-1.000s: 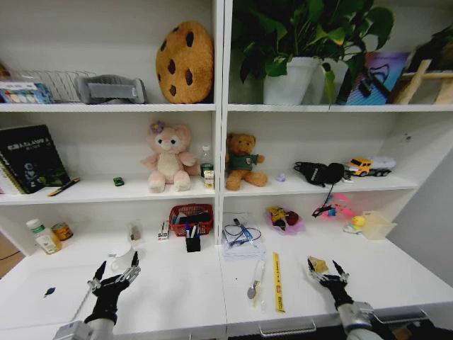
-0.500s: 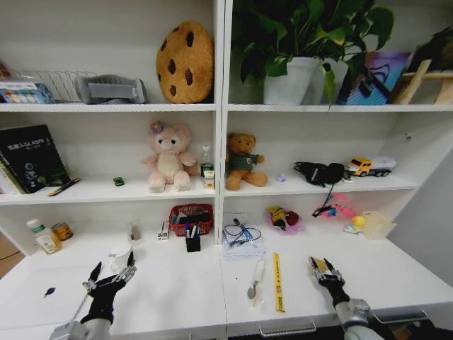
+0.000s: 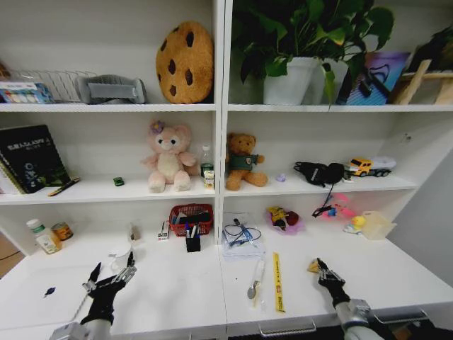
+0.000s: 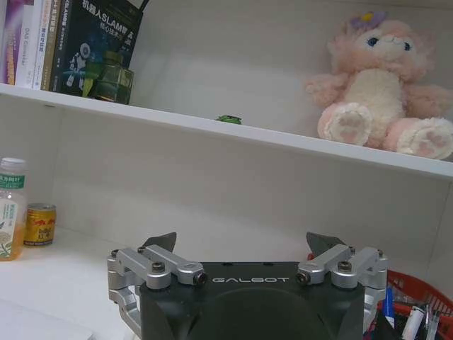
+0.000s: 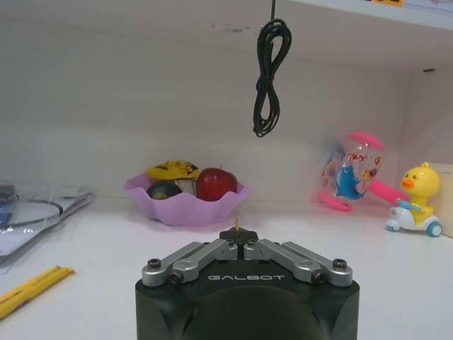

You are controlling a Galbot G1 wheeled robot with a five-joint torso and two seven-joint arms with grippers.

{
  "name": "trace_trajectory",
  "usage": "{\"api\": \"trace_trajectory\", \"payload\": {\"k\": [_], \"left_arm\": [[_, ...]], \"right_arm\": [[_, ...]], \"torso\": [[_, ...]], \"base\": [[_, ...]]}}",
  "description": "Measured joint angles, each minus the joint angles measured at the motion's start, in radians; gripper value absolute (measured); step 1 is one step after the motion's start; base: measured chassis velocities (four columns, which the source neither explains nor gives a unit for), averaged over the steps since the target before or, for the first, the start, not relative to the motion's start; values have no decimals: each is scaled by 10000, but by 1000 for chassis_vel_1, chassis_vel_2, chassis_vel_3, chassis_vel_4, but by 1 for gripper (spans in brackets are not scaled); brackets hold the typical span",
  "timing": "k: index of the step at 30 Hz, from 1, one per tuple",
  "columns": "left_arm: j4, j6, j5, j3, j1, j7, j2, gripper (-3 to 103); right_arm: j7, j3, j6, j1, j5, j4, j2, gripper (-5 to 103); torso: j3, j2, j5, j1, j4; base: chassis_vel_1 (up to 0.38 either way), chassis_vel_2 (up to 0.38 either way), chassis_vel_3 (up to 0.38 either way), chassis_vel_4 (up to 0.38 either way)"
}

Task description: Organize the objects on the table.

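On the white table (image 3: 177, 290), my right gripper (image 3: 322, 270) sits low at the front right. It is shut on a small tan object (image 3: 313, 265), whose tip pokes out between the closed fingers (image 5: 237, 228). My left gripper (image 3: 110, 278) hovers open at the front left with nothing between its fingers (image 4: 164, 242). A black pen cup (image 3: 192, 243) stands at the back centre. A wrapped spoon lies beside a yellow ruler (image 3: 277, 282). A tiny green toy car (image 3: 118, 181) rests on the shelf above, also seen as the toy car (image 4: 228, 119).
A red basket (image 3: 190, 218) and a clear folder with cables (image 3: 242, 239) sit at the back. A purple bowl of toy fruit (image 5: 185, 200), a duck toy (image 5: 416, 200) and a hanging black cable (image 5: 269, 71) are ahead of the right gripper. Bottles (image 3: 44, 237) stand far left.
The right gripper's fingers have closed on the small tan object. The left gripper stays open.
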Motion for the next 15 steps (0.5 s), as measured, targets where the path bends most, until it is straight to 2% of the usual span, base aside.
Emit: {"api": "trace_trajectory", "payload": {"k": [9, 11, 15], "left_arm": [[-62, -6, 29, 50, 10, -6, -73, 100], [-90, -8, 82, 17, 32, -10, -96, 100], [-120, -7, 69, -52, 37, -16, -71, 100]], "right_arm": [[129, 24, -476, 686, 315, 696, -377, 0], [367, -914, -1144, 2488, 442, 312, -647, 0], [416, -1492, -1391, 3681, 466, -311, -727, 0]], "torso": [[0, 0, -2, 0, 0], [1, -1, 0, 0, 1], [1, -1, -2, 1, 3]], "base": [[0, 0, 0, 0], [0, 0, 0, 0], [0, 0, 0, 0]]}}
